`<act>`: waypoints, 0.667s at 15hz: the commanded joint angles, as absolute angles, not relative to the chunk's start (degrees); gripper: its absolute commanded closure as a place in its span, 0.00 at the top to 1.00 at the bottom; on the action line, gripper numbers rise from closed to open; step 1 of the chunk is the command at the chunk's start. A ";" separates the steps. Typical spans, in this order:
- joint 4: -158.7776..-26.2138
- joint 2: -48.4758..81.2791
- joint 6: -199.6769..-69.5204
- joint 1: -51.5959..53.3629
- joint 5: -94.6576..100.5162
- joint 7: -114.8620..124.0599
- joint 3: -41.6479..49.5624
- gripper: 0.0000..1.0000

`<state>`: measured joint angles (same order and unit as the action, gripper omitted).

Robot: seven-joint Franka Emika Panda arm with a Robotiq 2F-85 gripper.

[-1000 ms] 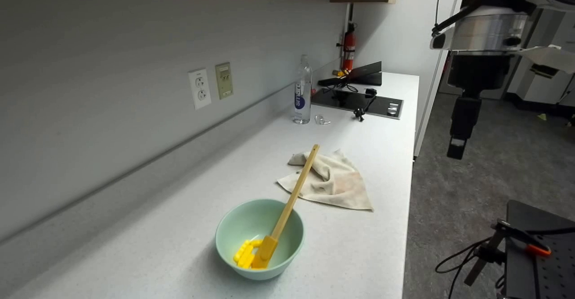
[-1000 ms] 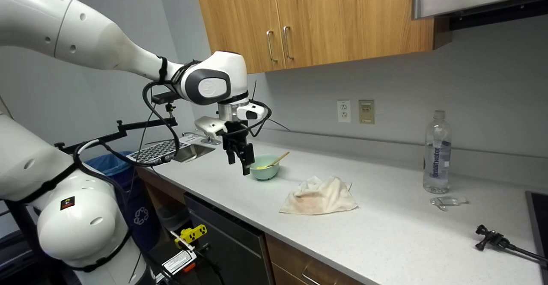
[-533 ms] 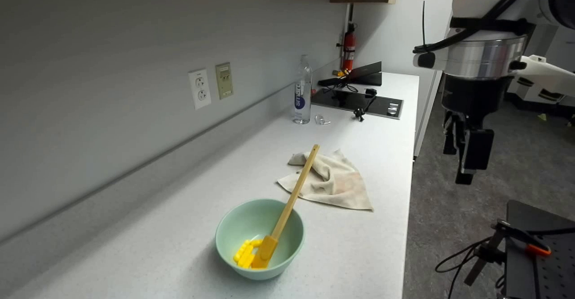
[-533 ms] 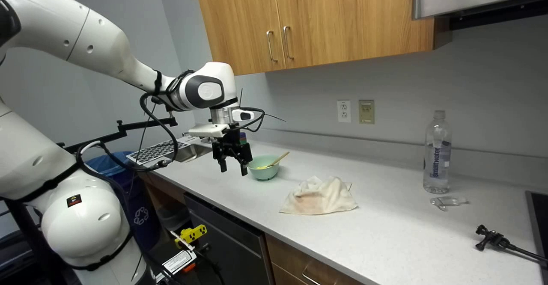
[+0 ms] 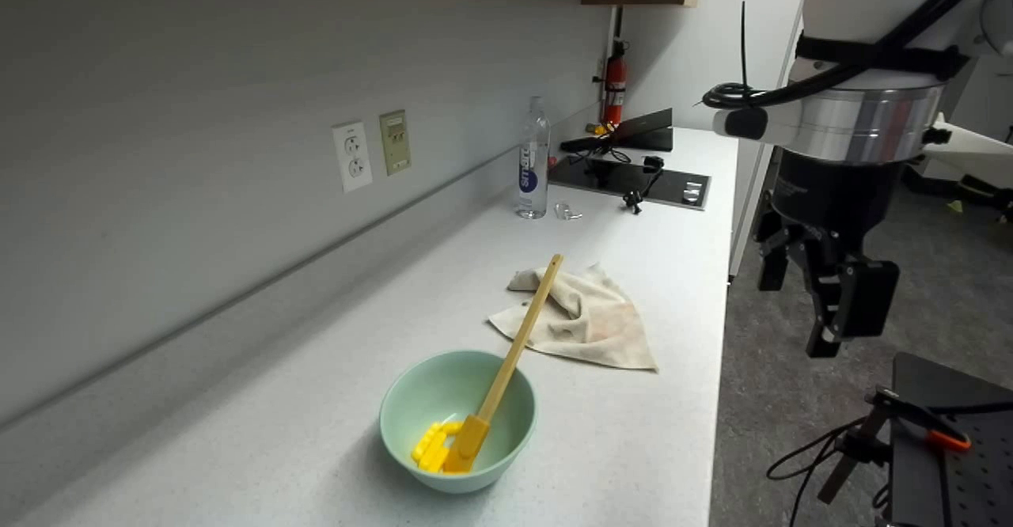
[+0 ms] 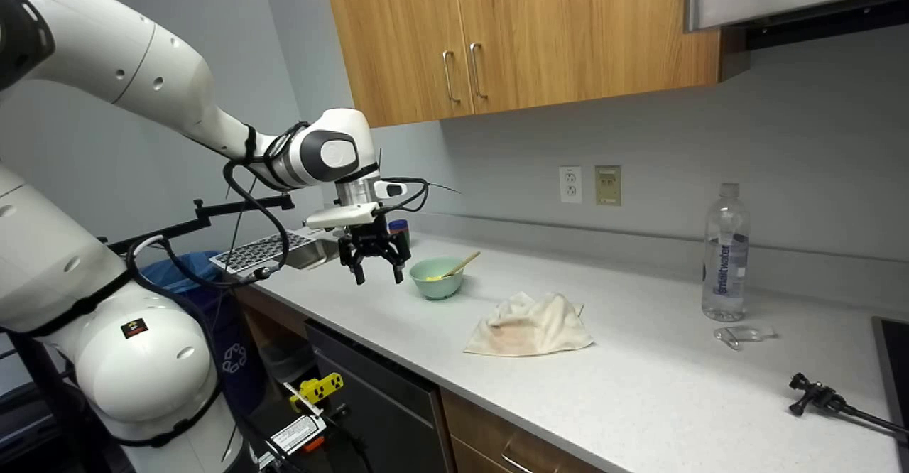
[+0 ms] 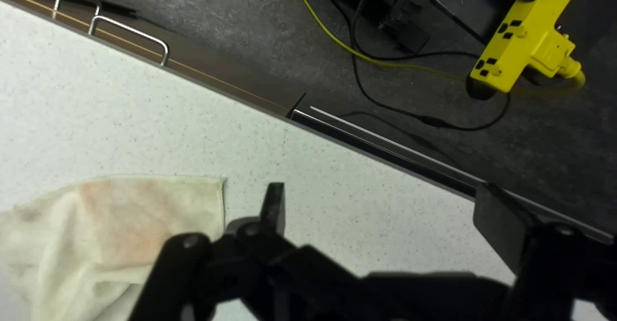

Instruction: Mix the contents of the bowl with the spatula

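The round, mint-green bowl [image 5: 435, 388] is evenly coloured, the chunky pieces [image 5: 432, 452] inside bright yellow. The long, wooden-handled spatula [image 5: 510, 358] is tan, its blade [image 5: 468, 445] amber-yellow. The crumpled cream cloth [image 7: 106, 244] bears pinkish patches; the flat white tabletop [image 7: 144, 133], fine dark specks. The two-fingered tool [image 7: 381, 193] looks mostly black, though blurred in the wrist view.

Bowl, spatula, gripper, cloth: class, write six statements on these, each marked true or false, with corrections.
1. The spatula leans in the bowl. True.
2. The gripper is open. True.
3. The gripper holds the spatula. False: it holds nothing.
4. The bowl holds only the spatula. False: yellow pieces lie there too.
5. The cloth lies outside the bowl. True.
6. The spatula touches the cloth. False: an exterior view shows counter between them.
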<state>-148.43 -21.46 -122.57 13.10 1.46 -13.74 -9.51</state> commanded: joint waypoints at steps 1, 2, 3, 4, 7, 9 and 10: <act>-148.33 -21.45 -122.40 13.52 1.58 -13.72 -9.21 1.00; -148.33 -21.45 -122.40 13.53 1.58 -13.83 -9.21 1.00; -148.33 -21.45 -122.40 13.54 1.58 -13.94 -9.20 1.00; -148.33 -21.45 -122.40 13.54 1.58 -14.01 -9.19 1.00; -148.25 -21.30 -122.67 12.39 4.91 -12.73 -9.90 1.00; -147.03 -20.87 -123.59 11.62 8.64 -12.12 -10.13 1.00; -146.21 -20.67 -124.12 11.27 11.01 -12.07 -10.26 1.00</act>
<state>-148.30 -21.44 -122.70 12.74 5.56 -13.17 -9.52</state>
